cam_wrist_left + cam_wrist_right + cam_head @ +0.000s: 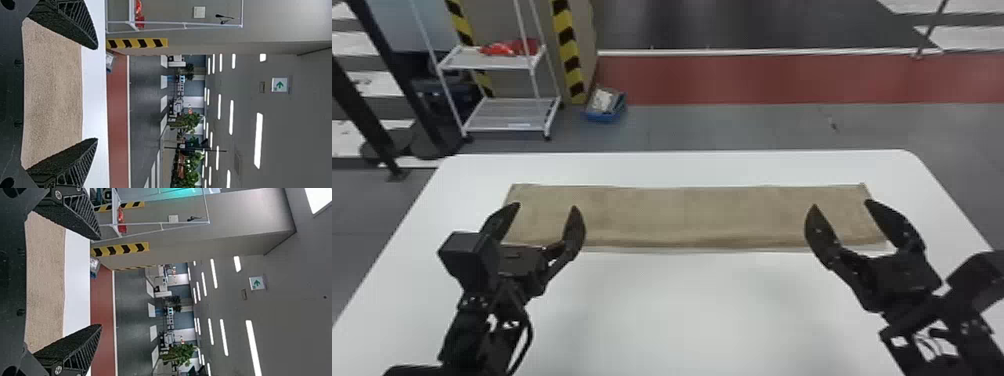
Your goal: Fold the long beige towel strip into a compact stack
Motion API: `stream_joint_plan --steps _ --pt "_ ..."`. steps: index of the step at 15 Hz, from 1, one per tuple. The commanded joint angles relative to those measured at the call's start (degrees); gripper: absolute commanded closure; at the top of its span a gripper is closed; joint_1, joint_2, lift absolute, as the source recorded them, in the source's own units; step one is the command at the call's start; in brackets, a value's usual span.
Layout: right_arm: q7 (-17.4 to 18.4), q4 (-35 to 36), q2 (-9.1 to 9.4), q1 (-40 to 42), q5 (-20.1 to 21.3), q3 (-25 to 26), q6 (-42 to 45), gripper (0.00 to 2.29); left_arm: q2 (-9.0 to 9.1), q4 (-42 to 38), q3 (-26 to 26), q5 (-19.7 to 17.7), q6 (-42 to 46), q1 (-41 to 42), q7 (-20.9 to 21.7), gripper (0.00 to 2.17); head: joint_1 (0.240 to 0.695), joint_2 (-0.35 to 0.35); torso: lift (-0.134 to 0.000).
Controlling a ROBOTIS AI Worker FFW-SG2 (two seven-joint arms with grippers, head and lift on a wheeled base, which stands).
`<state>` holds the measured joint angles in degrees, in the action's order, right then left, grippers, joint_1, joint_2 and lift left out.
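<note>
My left gripper (546, 206) is at the towel's left end, its two fingers well apart and nothing between them clamped. My right gripper (842, 204) is at the right end, fingers likewise spread and bearing no load. Contact with the cloth cannot be confirmed at either end. The beige towel strip (682, 215) lies flat across the white table (682, 310), full length from side to side, toward the far edge. Its near edge shows a thicker, layered line, which suggests a lengthwise fold; I cannot verify the count. Crosswise folding: none found. Outstanding, in my judgement: bringing the ends inward and reducing the strip to a compact stack.
</note>
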<state>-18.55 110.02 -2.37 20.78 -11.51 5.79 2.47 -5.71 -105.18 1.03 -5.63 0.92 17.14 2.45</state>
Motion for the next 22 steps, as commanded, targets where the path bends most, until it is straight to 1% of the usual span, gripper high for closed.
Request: stream_joint_plan --steps 1,5,10,13,14,15,16,18,19,20,22 --pt "0.00 0.02 0.00 -0.21 0.00 0.01 -1.03 0.10 -0.09 -0.11 -0.15 0.01 0.00 -0.09 0.01 0.04 0.695 0.026 -0.117" --pt "0.09 0.11 0.00 -1.18 0.00 0.01 -4.72 0.10 -0.09 -0.20 -0.15 0.27 0.17 -0.35 0.01 0.04 0.695 0.025 -0.117" --pt "0.09 -0.33 0.00 -1.88 0.00 0.18 -5.42 0.10 0.00 0.06 -0.15 0.45 0.00 -0.35 0.01 0.04 0.695 0.025 -0.117" --pt "0.09 -0.51 -0.09 -1.97 0.09 0.45 -6.30 0.10 0.00 2.96 0.02 0.53 -0.18 -2.46 -0.07 0.04 0.695 0.026 -0.117" --pt "0.09 -0.86 -0.09 -2.06 0.18 0.98 -6.48 0.10 -0.18 4.98 0.11 0.89 -0.88 -4.66 -0.07 0.04 0.695 0.027 -0.117" --pt "0.09 -1.03 -0.26 -2.06 0.18 1.33 -7.00 0.10 -0.35 7.53 0.38 1.50 -3.34 -7.91 0.01 0.04 0.695 0.027 -0.117" --pt "0.09 -1.03 -0.44 -2.06 0.18 1.59 -7.18 0.10 -0.70 9.64 0.73 1.06 -5.98 -10.99 0.63 0.04 0.695 0.027 -0.117" --pt "0.09 -1.03 -0.79 -2.06 0.09 1.85 -7.88 0.10 -1.93 13.77 1.61 0.89 -11.25 -16.88 1.68 0.04 0.695 0.029 -0.117" --pt "0.09 -1.03 -1.06 -2.14 0.18 1.85 -8.23 0.10 -2.81 14.04 2.49 0.45 -13.36 -18.46 2.74 0.04 0.695 0.034 -0.117" --pt "0.09 -1.03 -1.32 -2.67 0.26 1.85 -9.46 0.10 -3.16 13.95 3.89 0.10 -17.58 -19.07 3.71 0.04 0.695 0.038 -0.117" --pt "0.09 -2.97 -2.55 -4.43 0.26 2.03 -11.75 0.10 -3.25 13.77 6.26 0.18 -21.80 -19.25 4.06 0.04 0.695 0.060 -0.117"
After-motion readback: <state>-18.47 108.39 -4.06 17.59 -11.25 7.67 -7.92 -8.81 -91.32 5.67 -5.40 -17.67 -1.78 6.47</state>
